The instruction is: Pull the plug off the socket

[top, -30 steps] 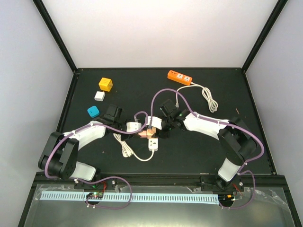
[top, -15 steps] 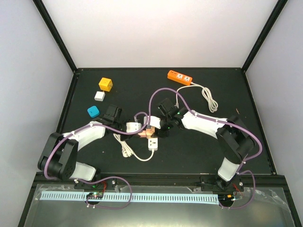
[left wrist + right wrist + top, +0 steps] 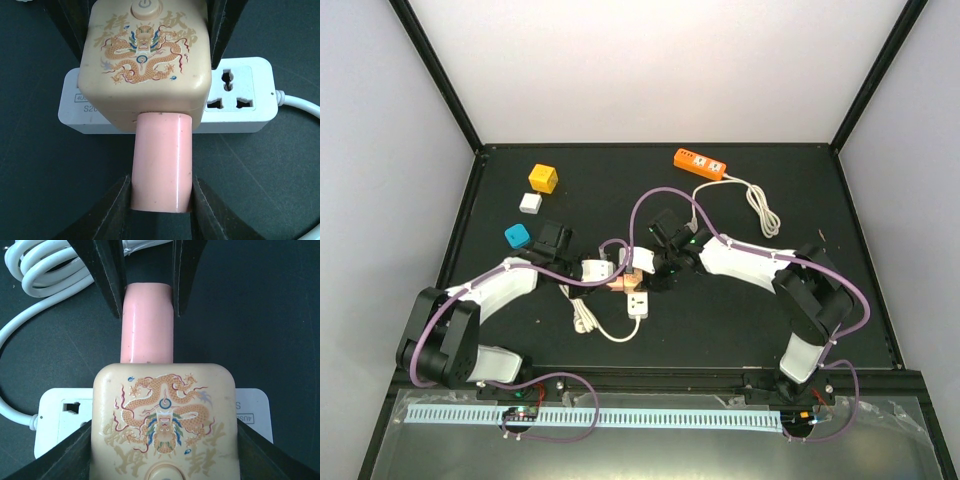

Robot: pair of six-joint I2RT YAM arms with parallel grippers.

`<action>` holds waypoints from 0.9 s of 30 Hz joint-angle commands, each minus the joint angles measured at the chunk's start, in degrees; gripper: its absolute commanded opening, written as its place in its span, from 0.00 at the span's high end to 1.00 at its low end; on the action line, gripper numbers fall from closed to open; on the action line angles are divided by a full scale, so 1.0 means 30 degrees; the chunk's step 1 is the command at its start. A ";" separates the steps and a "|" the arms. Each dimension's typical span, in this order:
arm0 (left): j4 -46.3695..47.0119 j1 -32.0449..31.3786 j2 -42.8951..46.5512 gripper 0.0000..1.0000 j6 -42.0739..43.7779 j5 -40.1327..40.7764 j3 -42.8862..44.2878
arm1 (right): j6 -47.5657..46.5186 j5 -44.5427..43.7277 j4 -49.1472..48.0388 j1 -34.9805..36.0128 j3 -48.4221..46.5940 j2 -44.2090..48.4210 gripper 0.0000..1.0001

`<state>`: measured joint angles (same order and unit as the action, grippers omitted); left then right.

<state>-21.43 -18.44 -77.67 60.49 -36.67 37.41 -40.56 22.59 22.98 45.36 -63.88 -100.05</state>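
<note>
I have the left gripper (image 3: 161, 186) clamped on the pink plug (image 3: 161, 160), one black finger pressed to each side. The right gripper (image 3: 162, 440) grips the cream socket cube (image 3: 145, 60) by its two flanks. The plug's end meets the cube's face with no gap that I can see.

Both sit in the middle of the black table (image 3: 750, 320), between the two arms and over a white power strip (image 3: 240, 100). Whether the cube touches the strip I cannot tell.

The cube's top carries a gold dragon and a round button with a power symbol. The gold Chinese characters on either side I cannot read with confidence. The strip's label reads "4USB", and the line under it starts "S20" before the cube hides it. Lettering on the orange power strip (image 3: 700, 163), far right, is too small to read.
</note>
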 commanded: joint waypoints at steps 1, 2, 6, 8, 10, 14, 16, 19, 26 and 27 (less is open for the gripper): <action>-0.1356 0.0257 0.0438 0.86 0.1722 0.1331 0.0731 | 0.0017 -0.1736 0.1545 -0.0248 0.0442 -0.0292 0.95; -0.1353 0.0257 0.0479 0.86 0.1769 0.1474 0.0731 | 0.0035 -0.1770 0.1598 -0.0258 0.0394 -0.0357 0.95; -0.1448 0.0284 0.0575 0.87 0.1751 0.2433 0.0767 | 0.0088 -0.1983 0.1852 -0.0239 0.0255 -0.0651 0.96; -0.1279 0.0286 0.0606 0.87 0.1844 0.2996 0.0569 | 0.0116 -0.2047 0.1869 -0.0240 0.0257 -0.0692 0.97; -0.1277 0.0314 0.0497 0.88 0.1893 0.3291 0.0432 | 0.0168 -0.2122 0.1853 -0.0239 0.0286 -0.0693 0.97; -0.1253 0.0543 0.0551 0.89 0.1472 0.3440 0.0443 | 0.0261 -0.2266 0.1832 -0.0246 0.0284 -0.0739 0.98; -0.1378 0.0847 0.0630 0.89 0.1416 0.3242 0.0471 | 0.0353 -0.2361 0.1753 -0.0239 0.0286 -0.0744 0.98; -0.1711 0.1370 0.0894 0.89 0.1552 0.2777 0.0382 | 0.0424 -0.2460 0.1701 -0.0242 0.0297 -0.0752 0.99; -0.2237 0.2355 0.1293 0.90 0.1929 0.2143 0.0474 | 0.0332 -0.2512 0.1772 -0.0239 0.0437 -0.0748 0.99; -0.2232 0.2361 0.1307 0.89 0.2066 0.2334 0.0391 | 0.0283 -0.2541 0.1795 -0.0242 0.0496 -0.0751 0.99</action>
<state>-24.67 -14.66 -75.70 63.48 -35.03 38.13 -39.75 21.76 18.55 46.11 -64.03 -101.12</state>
